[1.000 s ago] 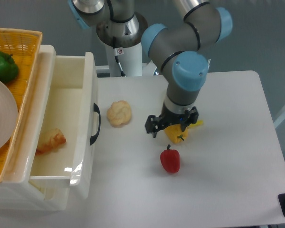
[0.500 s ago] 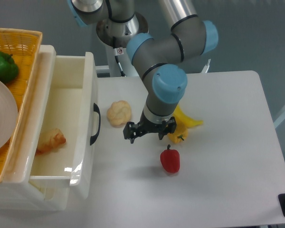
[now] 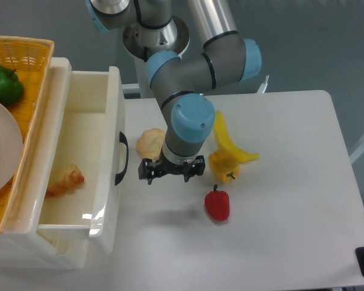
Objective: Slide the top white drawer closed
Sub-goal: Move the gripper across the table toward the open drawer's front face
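Over the table, between bun (image 3: pixel 151 143) and red pepper (image 3: pixel 217 204), hangs the gripper (image 3: pixel 171 171), a short way off the handle (image 3: pixel 121 159). Fingers look apart, holding nothing, though hard to be sure from this high angle. At the left stands the drawer (image 3: pixel 107 121), pulled well out, a pastry (image 3: pixel 65 179) lying inside. Not yet touching the drawer front. Risks from here: clipping the bun on the way across and shoving it along; striking the curved handle off-centre, so the drawer skews and jams; pressing too high and tipping the cabinet, basket (image 3: pixel 25 60) and all.
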Controlling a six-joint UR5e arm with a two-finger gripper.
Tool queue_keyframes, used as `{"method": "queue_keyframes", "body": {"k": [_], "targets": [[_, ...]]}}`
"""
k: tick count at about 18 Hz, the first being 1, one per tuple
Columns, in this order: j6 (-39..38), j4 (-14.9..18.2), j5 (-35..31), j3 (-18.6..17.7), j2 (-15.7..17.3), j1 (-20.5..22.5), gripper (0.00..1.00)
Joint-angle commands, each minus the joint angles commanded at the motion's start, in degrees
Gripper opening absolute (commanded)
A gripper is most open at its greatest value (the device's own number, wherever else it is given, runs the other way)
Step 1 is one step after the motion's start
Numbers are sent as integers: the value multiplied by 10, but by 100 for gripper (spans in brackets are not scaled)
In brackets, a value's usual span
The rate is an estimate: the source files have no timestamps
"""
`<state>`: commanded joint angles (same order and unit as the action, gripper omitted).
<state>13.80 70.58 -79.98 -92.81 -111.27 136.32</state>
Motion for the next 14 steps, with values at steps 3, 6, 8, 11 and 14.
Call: {"method": "queue_keyframes", "body": {"k": [3,6,8,11,14], "targets": [[3,0,0,0,-1,-1,100],[4,-1,0,-1,0,-3,100],[4,-1,1,-1,2,-4,100],[5,-1,1,-1,4,-9,100],[5,-2,4,-1,5,-11,100]]}}
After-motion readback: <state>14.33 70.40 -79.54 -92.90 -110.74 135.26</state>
